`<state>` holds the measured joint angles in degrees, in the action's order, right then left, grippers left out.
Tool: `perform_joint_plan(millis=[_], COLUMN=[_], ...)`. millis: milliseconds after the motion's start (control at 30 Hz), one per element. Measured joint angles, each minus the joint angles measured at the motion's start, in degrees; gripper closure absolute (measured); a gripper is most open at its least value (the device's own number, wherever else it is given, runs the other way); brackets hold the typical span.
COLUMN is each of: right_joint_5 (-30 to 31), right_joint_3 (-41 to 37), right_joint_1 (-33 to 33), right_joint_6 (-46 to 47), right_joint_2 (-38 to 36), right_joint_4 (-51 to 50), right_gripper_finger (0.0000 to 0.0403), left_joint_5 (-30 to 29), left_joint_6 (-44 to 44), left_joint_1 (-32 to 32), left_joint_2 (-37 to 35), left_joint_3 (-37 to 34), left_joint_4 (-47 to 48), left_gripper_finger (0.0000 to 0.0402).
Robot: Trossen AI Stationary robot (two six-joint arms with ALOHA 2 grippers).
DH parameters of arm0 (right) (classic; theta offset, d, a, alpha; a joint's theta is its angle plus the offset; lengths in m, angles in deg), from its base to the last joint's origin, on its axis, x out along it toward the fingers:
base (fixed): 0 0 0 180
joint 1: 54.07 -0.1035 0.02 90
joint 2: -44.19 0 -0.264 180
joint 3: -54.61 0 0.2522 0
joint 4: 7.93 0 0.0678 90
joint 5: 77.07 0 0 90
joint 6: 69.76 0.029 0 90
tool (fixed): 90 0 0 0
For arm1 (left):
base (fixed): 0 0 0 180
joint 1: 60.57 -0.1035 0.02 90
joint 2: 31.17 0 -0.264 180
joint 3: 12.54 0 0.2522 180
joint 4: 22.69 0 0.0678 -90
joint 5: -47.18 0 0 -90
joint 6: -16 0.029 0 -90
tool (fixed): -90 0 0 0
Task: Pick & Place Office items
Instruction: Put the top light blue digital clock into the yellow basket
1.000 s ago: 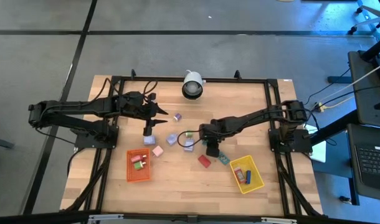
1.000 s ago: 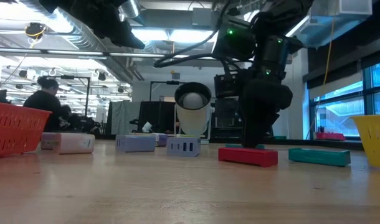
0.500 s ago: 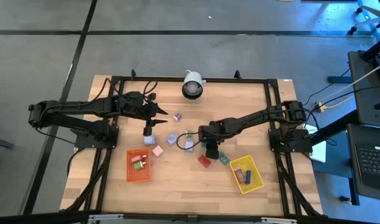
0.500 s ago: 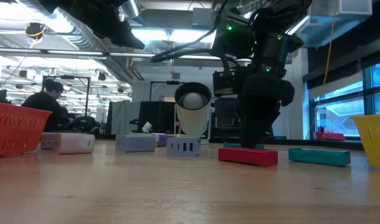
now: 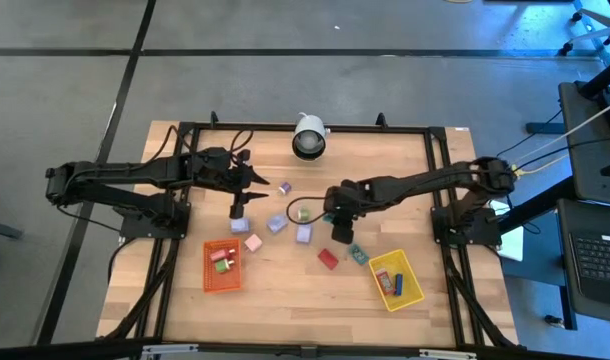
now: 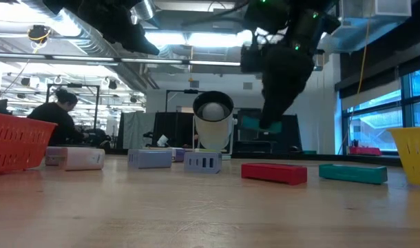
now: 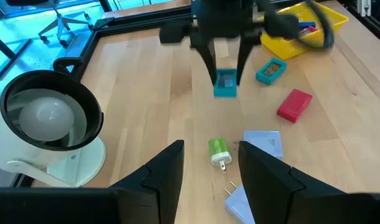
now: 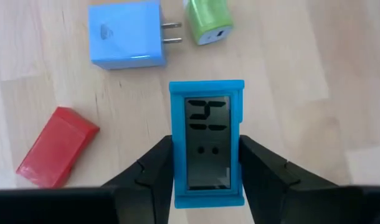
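Observation:
My right gripper [image 5: 340, 232] hangs over the middle of the table, shut on a teal blocky piece with a dark window [image 8: 207, 143], also seen in the left wrist view [image 7: 225, 84] and the low view [image 6: 258, 125]. Below it lie a red piece [image 5: 328, 259], a second teal piece [image 5: 357, 254], a blue plug block [image 8: 126, 33] and a green plug piece [image 8: 208, 22]. Lilac pieces [image 5: 276, 223] and a pink piece [image 5: 252, 242] lie flat toward the left. My left gripper [image 7: 209, 180] is open and hovers at the table's left-middle [image 5: 240, 205]. My right gripper pinches the teal piece between its two fingers [image 8: 149, 165], one on each long side [image 8: 177, 155]. The fingers come from above, pointing down. The piece is lifted clear of the table and hangs roughly level at the fingertips.
An orange tray [image 5: 222, 265] holding a few pieces sits near the left, a yellow tray [image 5: 396, 279] with pieces near the right. A white round lamp-like object [image 5: 308, 137] stands at the far edge. A dark frame [image 5: 185, 128] borders the table. A person [image 6: 55, 114] sits in the room behind.
My right gripper has risen from the table, taking the teal piece with it. The piece lay on the wood behind the red piece and now hangs clear above it. The left arm has kept still.

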<state>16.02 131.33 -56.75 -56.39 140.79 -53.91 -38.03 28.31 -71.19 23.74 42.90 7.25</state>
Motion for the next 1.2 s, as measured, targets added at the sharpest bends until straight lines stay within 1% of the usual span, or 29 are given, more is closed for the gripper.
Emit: perform_joint_plan(millis=[200,467,633,767,933,1200], right_joint_5=[1.0,1.6,1.7,4.1,4.9,5.5], right_joint_3=[0.1,0.1,0.1,0.1,0.1,0.1], right_joint_1=[-0.9,-5.7,-10.9,-16.1,-22.2,-30.0], right_joint_6=[3.9,11.5,18.3,24.8,33.2,44.5], right_joint_2=[-4.6,-9.2,-10.7,-10.8,-10.8,-10.8], right_joint_4=[-5.5,-13.6,-17.9,-22.5,-27.0,-29.3], right_gripper_finger=[0.0253,0.0253,0.0253,0.0255,0.0257,0.0257], left_joint_5=[0.0,0.0,0.0,-0.1,-0.1,0.0], left_joint_6=[-0.7,-1.1,-1.3,-2.0,-2.3,-2.7], left_joint_1=[0.0,0.0,0.0,0.0,0.0,0.0], left_joint_2=[0.0,0.0,0.0,0.0,0.0,0.0], left_joint_3=[0.0,0.0,0.0,0.0,0.0,0.0], left_joint_4=[0.8,0.8,0.8,0.8,0.8,0.8], left_gripper_finger=[0.0254,0.0254,0.0254,0.0254,0.0254,0.0254])
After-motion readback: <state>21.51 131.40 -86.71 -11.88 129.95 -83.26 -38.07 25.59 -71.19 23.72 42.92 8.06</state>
